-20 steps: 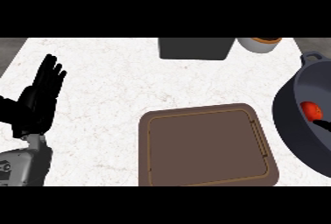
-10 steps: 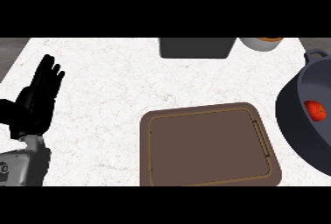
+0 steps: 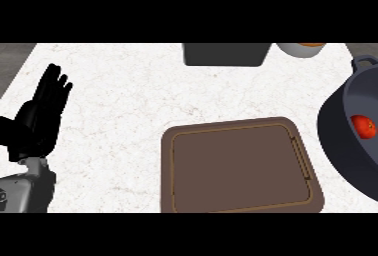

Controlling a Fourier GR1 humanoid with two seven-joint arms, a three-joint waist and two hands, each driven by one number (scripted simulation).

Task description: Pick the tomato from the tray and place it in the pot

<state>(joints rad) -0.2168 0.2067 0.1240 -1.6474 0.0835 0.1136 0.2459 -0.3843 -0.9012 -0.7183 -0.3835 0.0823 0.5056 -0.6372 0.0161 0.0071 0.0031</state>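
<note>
The tomato (image 3: 362, 126) now lies inside the pot (image 3: 341, 131) at the right edge of the scene, a red ball against the dark inner wall. A second ago a dark shape, most likely the right hand, showed just below it inside the pot; half a second ago that shape was already gone, and now the tomato sits alone, a little nearer the edge of the view than before. The right hand shows nowhere now. The tray (image 3: 240, 166), brown with a raised rim, lies in the near middle of the counter (image 3: 133, 90) with nothing on it. By these signs the placing looks done: the tomato is off the tray and in the pot, and what remains is at most for the arm to stay clear.

The left hand (image 3: 38, 120) stands at the far left of the view, fingers straight and together, pointing away from the robot, holding nothing. It has not moved across the three moments and is simply resting.

At the far edge of the counter stand a dark square box (image 3: 224, 53) and, to its right, a pale cup (image 3: 301, 49) with something orange in it. Both are well apart from the tray and the pot, and nothing lies between tray and pot.
</note>
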